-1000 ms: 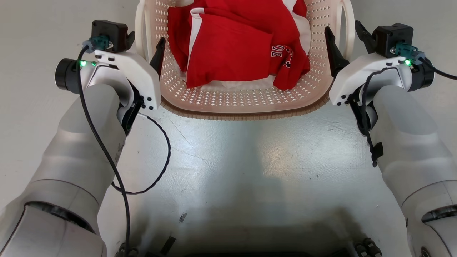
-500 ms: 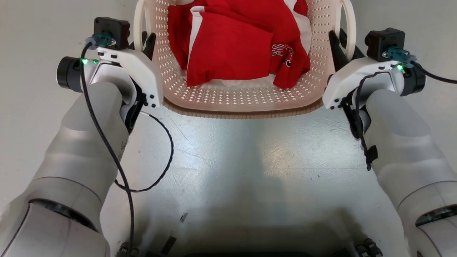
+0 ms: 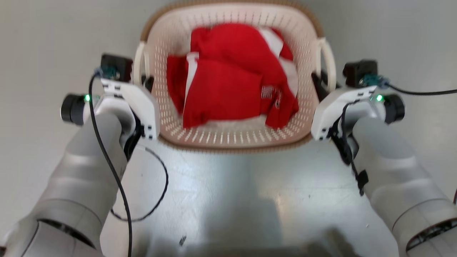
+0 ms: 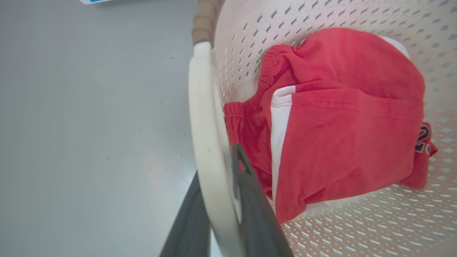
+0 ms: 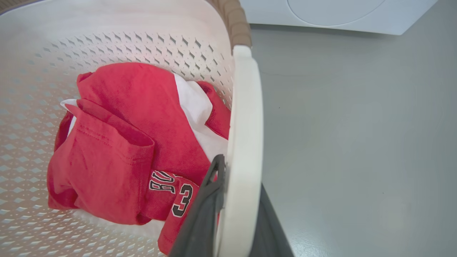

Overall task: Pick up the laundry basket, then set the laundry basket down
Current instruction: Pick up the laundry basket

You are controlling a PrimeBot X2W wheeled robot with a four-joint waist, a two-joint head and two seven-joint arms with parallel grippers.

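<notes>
Plastic in cream-white, pierced all over with rows of small holes, makes up the laundry basket (image 3: 228,137) you are working with. It is a rounded rectangle seen from above, and a brown woven-look band runs round its rim. You see it in the head view straight ahead of the robot, between the two arms, over a pale grey floor (image 3: 228,200). Whether its base touches that floor you cannot tell. A white loop handle stands on each of its two sides.

Your left gripper (image 3: 147,80) is closed on the left handle (image 4: 205,135). In the left wrist view one dark finger (image 4: 253,207) lies inside the basket wall and the other outside, with the white bar pinched between them. Your right gripper (image 3: 321,80) clamps the right handle (image 5: 242,135) the same way, one finger inside and one outside.

In the basket lies a crumpled red garment (image 3: 225,96) with a white stripe and dark-outlined lettering, on top of a white cloth (image 3: 228,125). In the right wrist view a white appliance (image 5: 335,16) stands on the floor beyond the basket.
</notes>
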